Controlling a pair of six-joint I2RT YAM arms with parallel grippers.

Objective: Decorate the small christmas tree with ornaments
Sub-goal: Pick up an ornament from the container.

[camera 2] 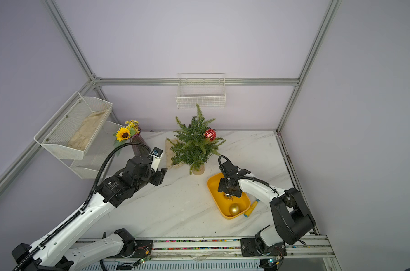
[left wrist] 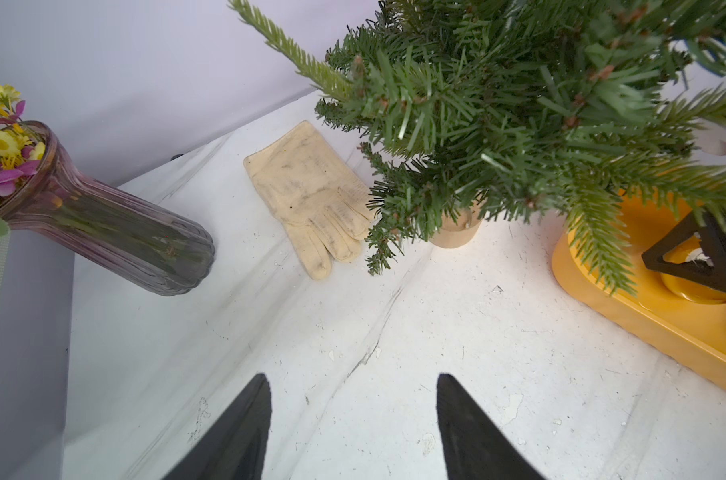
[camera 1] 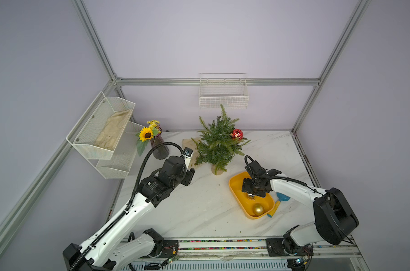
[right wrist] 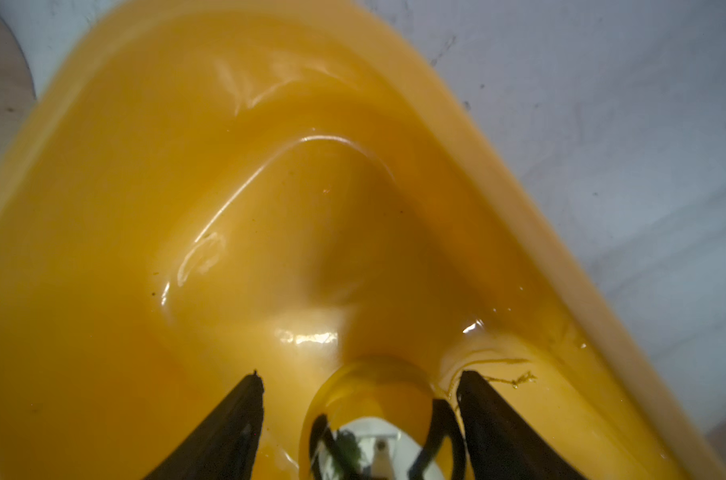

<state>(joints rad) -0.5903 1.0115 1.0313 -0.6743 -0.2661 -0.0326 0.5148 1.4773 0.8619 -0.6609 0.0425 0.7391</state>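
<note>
1. Right hand (right wrist: 359, 378): lowered into the yellow tray (camera 1: 234, 185), fingers spread, gripping nothing. The mirrored ball (right wrist: 369, 411) sits between them with a gap on either side.
2. Key relation: the mirrored ball lies directly under this hand, inside the finger span. Being round, it offers no long axis to align with. A thin gold thread (right wrist: 513, 379) lies on the tray floor just beside one finger. Judged next step: close on the ball, then lift.
3. Matte gold ball (camera 1: 258, 209): same tray, at the near end, apart from the hand.
4. Red ball (camera 1: 237, 134): already hung high on the tree's right flank.
5. Small christmas tree (camera 1: 219, 143): upright on the desk (camera 1: 199, 211), just beyond the tray's far end. The right arm is nearer both loose balls.
6. Left hand (left wrist: 353, 376): fingers apart, empty, hovering above bare desk on the tree's left side.
7. In the way: the tray wall, and lower branches overhanging the tray's far end in the left wrist view.
8. Surroundings: toy rake (camera 1: 278, 204) touching the tray's outer side; glove (left wrist: 311, 195) behind the tree; vase (left wrist: 116, 232) of flowers well apart.
</note>
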